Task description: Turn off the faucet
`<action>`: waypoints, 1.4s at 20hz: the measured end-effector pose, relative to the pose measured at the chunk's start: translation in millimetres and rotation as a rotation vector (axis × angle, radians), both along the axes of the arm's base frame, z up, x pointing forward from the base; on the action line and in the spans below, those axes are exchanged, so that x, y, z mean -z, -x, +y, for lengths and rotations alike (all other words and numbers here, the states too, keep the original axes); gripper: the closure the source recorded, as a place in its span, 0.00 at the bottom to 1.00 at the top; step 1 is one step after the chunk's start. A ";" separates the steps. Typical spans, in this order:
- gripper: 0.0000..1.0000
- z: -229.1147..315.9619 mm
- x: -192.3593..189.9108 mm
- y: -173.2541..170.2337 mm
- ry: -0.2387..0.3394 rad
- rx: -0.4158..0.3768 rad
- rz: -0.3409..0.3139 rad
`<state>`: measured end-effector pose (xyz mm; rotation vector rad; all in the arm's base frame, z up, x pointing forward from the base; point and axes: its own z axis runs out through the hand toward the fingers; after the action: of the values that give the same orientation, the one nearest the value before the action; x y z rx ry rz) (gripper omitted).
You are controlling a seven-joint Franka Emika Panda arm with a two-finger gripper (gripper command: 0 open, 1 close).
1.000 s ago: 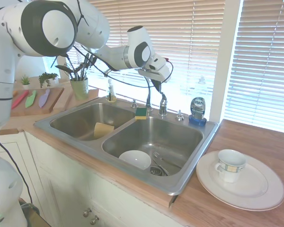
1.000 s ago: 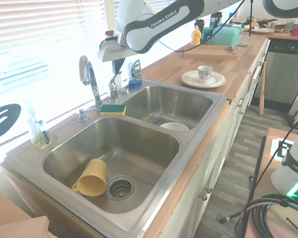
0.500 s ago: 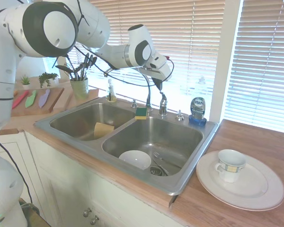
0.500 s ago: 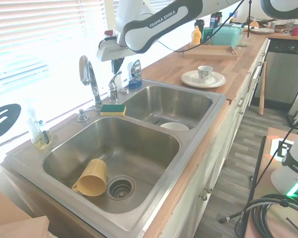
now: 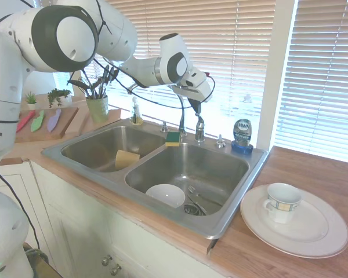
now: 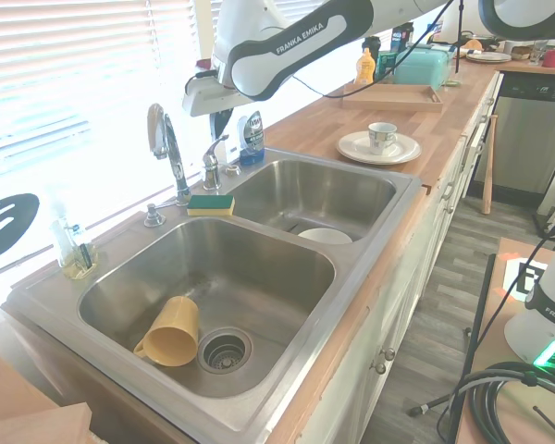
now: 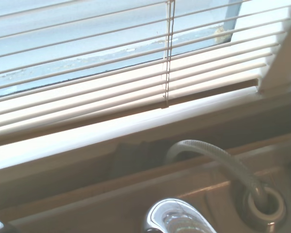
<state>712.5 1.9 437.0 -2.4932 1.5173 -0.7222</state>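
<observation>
One white arm reaches across the double steel sink [image 5: 64, 152] from the left of the first exterior view, and its gripper [image 5: 195, 107] hangs directly above the faucet's lever handle [image 5: 200, 128], near it but apart. The jaws are together, and the dark fingers merge in both exterior views. The faucet [image 6: 166, 148] stands on the rear deck of the sink at the divider between the two basins; its thin chrome spout arches high, and the lever handle [image 6: 210, 166] sits just beside it on a short base. A green and yellow sponge [image 5: 173, 138] lies on the deck at the foot of the spout. A small chrome stub cap [image 5: 220, 141] stands on the deck beyond the handle, and a blue dish soap bottle [image 5: 242, 136] stands at the rear corner of the sink. A clear soap bottle with pump [image 6: 75, 248] stands at the opposite rear corner. A yellow cup [image 6: 169, 332] lies on its side in one basin beside the drain; a white bowl [image 5: 165, 195] rests in the other. On the wooden tabletop [image 5: 313, 174] beside the sink, a white plate [image 5: 325, 234] carries a mug [image 5: 282, 202]. The wrist view shows window blinds [image 7: 111, 63], a curved clear tube [image 7: 218, 160] and the rounded chrome top [image 7: 177, 218] of a fitting, out of focus.
</observation>
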 end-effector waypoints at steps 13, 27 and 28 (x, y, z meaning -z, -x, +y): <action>1.00 -15.2 43.6 24.8 -0.010 0.023 0.052; 1.00 8.6 50.2 91.4 -0.035 -0.007 0.419; 1.00 9.7 51.6 103.4 -0.033 -0.017 0.445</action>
<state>609.1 11.6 385.3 -2.7636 1.6104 -0.1354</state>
